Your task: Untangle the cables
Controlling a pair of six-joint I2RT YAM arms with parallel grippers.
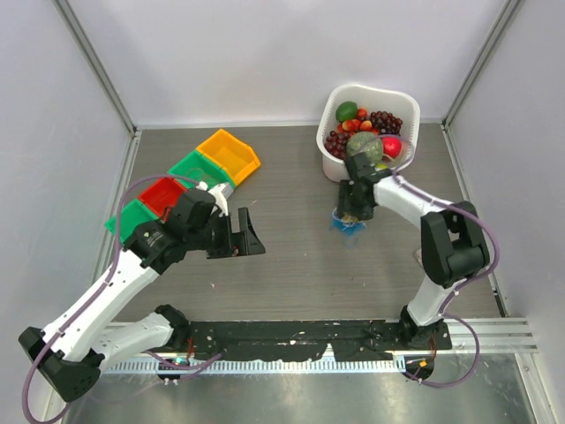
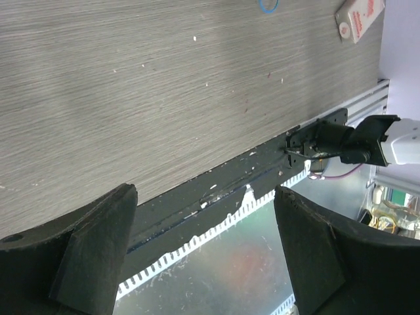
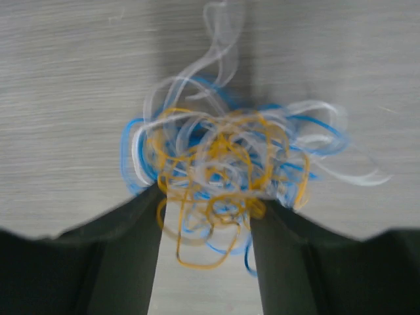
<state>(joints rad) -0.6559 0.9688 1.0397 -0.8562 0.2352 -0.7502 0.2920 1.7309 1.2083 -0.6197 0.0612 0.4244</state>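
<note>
The cables (image 3: 220, 167) are a tangled bunch of blue, yellow-orange and white loops, blurred in the right wrist view. My right gripper (image 3: 209, 200) has its fingers pressed against both sides of the bunch, with a few loops hanging down between them. From above, the bunch (image 1: 349, 225) shows as a blue tuft under the right gripper (image 1: 351, 210), mid-table. My left gripper (image 1: 247, 238) hovers left of centre, well apart from the bunch. Its fingers (image 2: 98, 243) stand wide open with nothing between them. A small blue loop (image 2: 268, 5) of the bunch shows at the edge of the left wrist view, far from that gripper (image 2: 205, 197).
A white basket (image 1: 334, 163) full of toy fruit stands at the back right, just behind the right gripper. Yellow (image 1: 228, 155), green (image 1: 199, 168) and red (image 1: 161, 196) bins line the back left. A small white box (image 2: 359, 18) lies near the right arm's base.
</note>
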